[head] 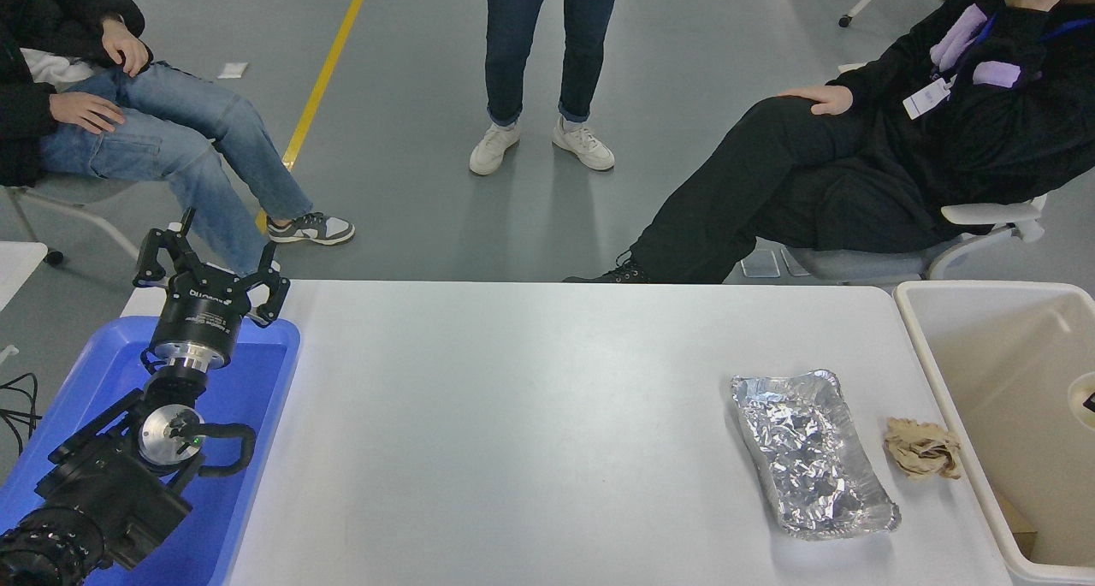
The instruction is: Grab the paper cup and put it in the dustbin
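Note:
Only the rolled white rim of the paper cup [1075,390] shows, at the picture's right edge over the inside of the cream dustbin [941,372]. A small black piece of my right gripper [1091,403] shows just beside the cup; the rest is cut off by the frame. My left gripper [210,269] is parked at the lower left, open and holding nothing, above the far end of the blue tray [265,398].
A crumpled silver foil tray [808,453] and a brown paper wad [922,449] lie on the white table [513,415] near the dustbin. Two people sit at the far side and one stands between them.

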Motion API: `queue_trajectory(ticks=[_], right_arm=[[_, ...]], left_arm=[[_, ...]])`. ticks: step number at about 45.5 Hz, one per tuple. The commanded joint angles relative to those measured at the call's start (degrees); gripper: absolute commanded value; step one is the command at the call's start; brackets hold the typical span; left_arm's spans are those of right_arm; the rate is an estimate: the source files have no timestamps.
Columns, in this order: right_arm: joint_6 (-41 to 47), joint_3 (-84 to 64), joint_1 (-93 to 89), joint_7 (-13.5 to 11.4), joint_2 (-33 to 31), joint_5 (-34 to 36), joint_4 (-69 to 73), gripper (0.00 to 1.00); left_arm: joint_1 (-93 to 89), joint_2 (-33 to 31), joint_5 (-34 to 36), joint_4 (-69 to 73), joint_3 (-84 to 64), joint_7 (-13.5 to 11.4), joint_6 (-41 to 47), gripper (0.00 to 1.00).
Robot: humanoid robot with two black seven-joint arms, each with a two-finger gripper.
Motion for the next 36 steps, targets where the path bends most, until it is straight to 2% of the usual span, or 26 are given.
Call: queue_trajectory(ticks=[1,3,14,17,20,30,36], right_arm=[[-3.8,0.2,-0.1,0.0,0.7,0.1,-0.6,0.86],[-5.3,0.2,-0.2,0.1,0.6,0.1,-0.3,0.9],[-6.1,3.0,0.1,0.1,0.3,0.2,0.6,0.92],[-6.0,5.2,0.3,0.1,0.3,0.5,1.1,0.99],[-5.9,6.1,3.0,0.0,-0.3,0.6,4.7,1.0],[-4.6,1.6,16.7,0.0,-14.0,0.6,26.5,1.0],[-3.8,-14.3,27.9,0.0,-16.2,0.5,37.2,1.0]], left_arm=[[0.0,0.0,0.1,0.0,0.0,0.0,0.0,0.98],[0.0,0.0,0.1,0.1,0.0,0.0,0.0,0.98],[0.0,0.0,0.1,0.1,0.0,0.0,0.0,0.98],[0.0,0.0,0.1,0.0,0.0,0.0,0.0,0.98],[0.0,0.0,0.1,0.0,0.0,0.0,0.0,0.98],[0.0,0.0,0.1,0.1,0.2,0.0,0.0,0.98],[0.0,0.1,0.1,0.0,0.2,0.0,0.0,0.98]])
